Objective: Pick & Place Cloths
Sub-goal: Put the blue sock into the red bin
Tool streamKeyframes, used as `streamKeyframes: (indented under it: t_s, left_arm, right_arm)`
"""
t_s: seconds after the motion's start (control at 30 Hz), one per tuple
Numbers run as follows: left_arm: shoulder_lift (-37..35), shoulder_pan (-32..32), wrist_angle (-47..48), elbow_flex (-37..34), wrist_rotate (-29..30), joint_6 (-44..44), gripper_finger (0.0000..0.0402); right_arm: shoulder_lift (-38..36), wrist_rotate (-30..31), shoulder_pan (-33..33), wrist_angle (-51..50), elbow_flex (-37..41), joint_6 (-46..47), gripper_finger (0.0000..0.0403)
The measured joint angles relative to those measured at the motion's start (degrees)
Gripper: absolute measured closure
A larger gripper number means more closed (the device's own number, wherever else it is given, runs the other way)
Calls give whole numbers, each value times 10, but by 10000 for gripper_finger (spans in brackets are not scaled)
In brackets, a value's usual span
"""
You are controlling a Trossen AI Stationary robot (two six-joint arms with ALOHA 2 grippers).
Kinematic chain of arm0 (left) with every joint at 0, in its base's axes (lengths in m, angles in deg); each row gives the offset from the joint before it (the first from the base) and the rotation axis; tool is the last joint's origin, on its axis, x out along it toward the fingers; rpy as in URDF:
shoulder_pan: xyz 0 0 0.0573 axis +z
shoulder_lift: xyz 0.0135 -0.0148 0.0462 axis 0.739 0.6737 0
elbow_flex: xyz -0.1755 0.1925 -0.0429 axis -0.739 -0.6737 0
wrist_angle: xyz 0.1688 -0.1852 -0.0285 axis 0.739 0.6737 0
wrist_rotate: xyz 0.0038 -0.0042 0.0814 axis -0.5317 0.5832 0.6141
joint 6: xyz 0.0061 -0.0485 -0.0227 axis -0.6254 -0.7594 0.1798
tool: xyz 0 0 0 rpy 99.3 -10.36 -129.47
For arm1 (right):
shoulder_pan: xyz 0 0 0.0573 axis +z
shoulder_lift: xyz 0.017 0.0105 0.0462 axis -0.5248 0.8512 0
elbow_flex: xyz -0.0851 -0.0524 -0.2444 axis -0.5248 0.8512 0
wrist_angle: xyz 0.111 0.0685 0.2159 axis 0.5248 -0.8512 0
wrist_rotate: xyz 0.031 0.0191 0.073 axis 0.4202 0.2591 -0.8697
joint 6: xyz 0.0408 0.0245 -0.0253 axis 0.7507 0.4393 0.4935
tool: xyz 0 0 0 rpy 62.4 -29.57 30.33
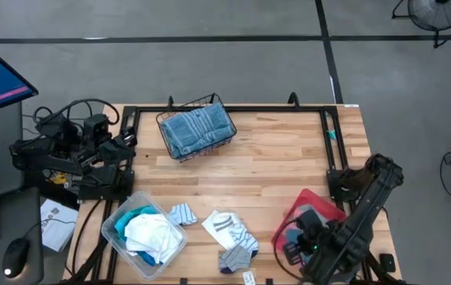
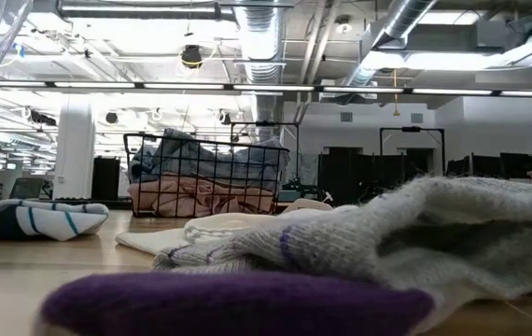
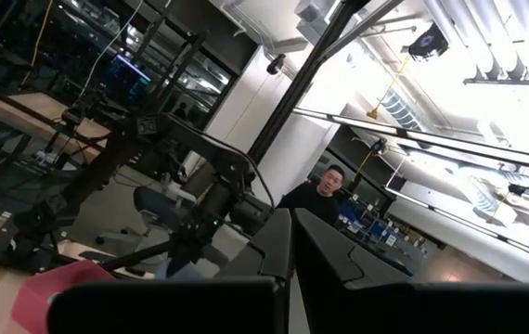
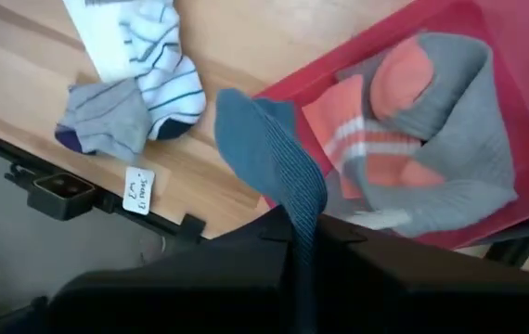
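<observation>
A wooden worktop [image 1: 273, 166] stands on a grey floor in a large open hall, and the sorting on it looks partly done. At its near right corner the right gripper [image 4: 303, 243] hangs over the edge of a red tray [image 4: 487, 28], its two fingers pressed together on the cuff of a blue sock [image 4: 264, 153] that droops between them; the sock is lifted off whatever is beneath it, half above the tray rim and half above bare wood. In the tray just beside it lies a grey and coral sock [image 4: 432, 139], so at least one item seems already delivered there, and the blue one reads as either arriving or leaving, which cannot be settled from here. Further along the near edge lie a white striped sock [image 1: 229, 228] and a grey sock [image 1: 237, 256] with a purple toe, touching each other, and a small striped piece [image 1: 183, 213] nearer the clear plastic bin [image 1: 111, 234], all still loose on the wood. The bin holds white and turquoise cloths [image 1: 150, 233] heaped together. At the far side a black wire basket [image 1: 168, 119] carries a folded grey-blue towel [image 1: 198, 129]. The left gripper [image 3: 292, 269] is parked above the worktop's left edge, fingers meeting and holding nothing
</observation>
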Motion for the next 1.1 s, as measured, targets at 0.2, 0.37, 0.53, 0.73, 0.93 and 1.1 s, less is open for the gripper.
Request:
streamKeyframes:
  t_s: [0.2, 0.37, 0.53, 0.73, 0.93, 1.1]
  left_arm:
    - [0, 0, 0, 0, 2, -1, 401]
    - [0, 0, 0, 0, 2, -1, 401]
    - [0, 0, 0, 0, 2, 0, 401]
    - [0, 0, 0, 0, 2, 0, 401]
    - [0, 0, 0, 0, 11, 1, 401]
    - [0, 0, 0, 0, 45, 3, 392]
  right_arm:
    - [-61, -55, -2, 0, 64, 26, 403]
    - [-108, -123, 6, -1, 169, 68, 403]
    - [-125, -146, 13, -2, 252, 104, 397]
    - [-122, -115, -6, 13, 286, 95, 393]
    - [-124, -104, -43, 13, 286, 60, 361]
    - [-123, -106, -60, 4, 286, 12, 301]
